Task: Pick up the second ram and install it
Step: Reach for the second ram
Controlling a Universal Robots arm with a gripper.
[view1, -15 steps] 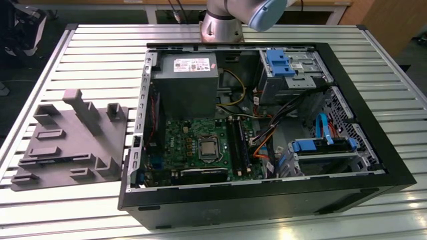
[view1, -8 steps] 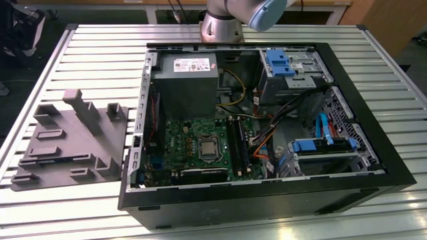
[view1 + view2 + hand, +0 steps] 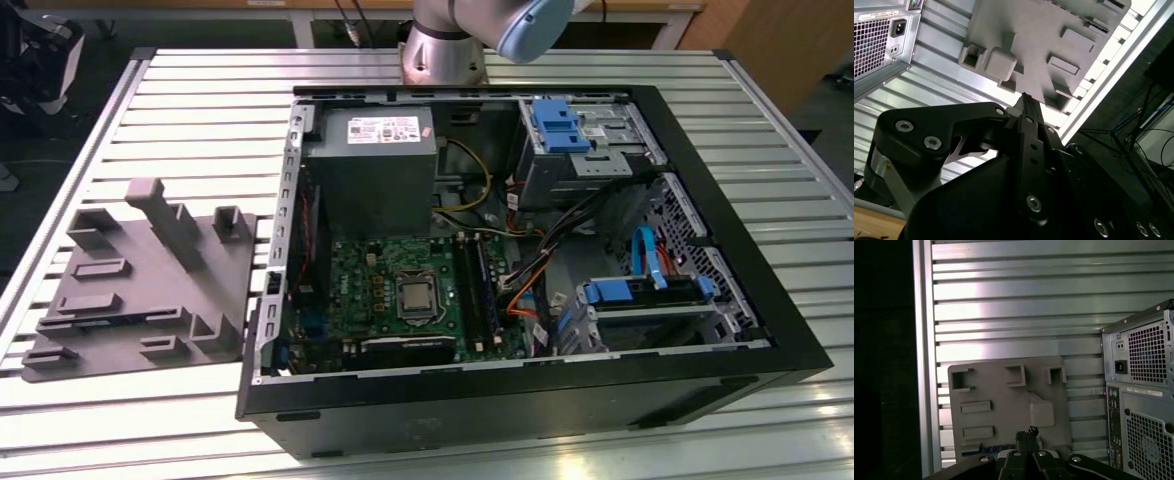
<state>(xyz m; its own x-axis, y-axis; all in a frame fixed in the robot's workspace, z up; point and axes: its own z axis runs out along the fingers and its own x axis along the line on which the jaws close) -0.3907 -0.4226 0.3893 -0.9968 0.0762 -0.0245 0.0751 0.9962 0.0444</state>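
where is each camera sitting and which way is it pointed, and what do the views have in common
Exterior view: off the arm, above the slatted table, looking down into the open computer case, with the grey tray on the exterior view's left; the arm shows beyond the case.
First wrist view: on the arm, looking past the gripper down at the tray and the case's rear.
Second wrist view: on the arm, looking along the shut fingers at the tray.
Shared: all three show tray, case and table.

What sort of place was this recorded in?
Probably a robotics lab workbench set up for computer assembly: a slotted aluminium table, an open desktop computer case with its motherboard exposed, and a grey plastic fixture tray beside it.
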